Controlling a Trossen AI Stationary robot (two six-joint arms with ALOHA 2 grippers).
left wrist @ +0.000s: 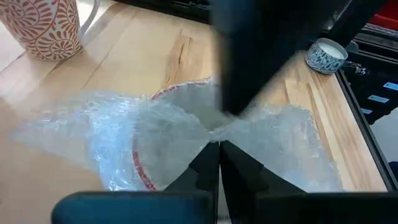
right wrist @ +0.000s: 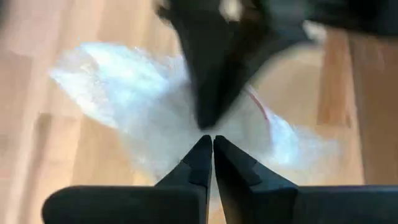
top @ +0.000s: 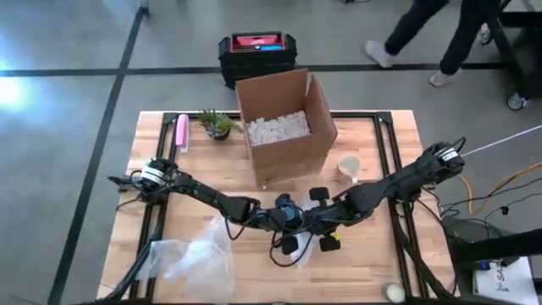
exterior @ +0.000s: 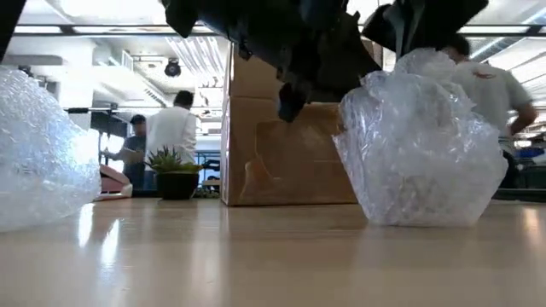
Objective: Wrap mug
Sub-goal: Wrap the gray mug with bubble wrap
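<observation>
With both the left hand (left wrist: 217, 144) and right hand (right wrist: 208, 144) pinched shut on the bubble wrap (left wrist: 149, 146) gathered over the mug (left wrist: 186, 99), a slipping pinch would probably have let the wrap spring open.

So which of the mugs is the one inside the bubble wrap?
The red-rimmed mug between both grippers, covered in bubble wrap; the patterned mug stands bare beyond it.
</observation>
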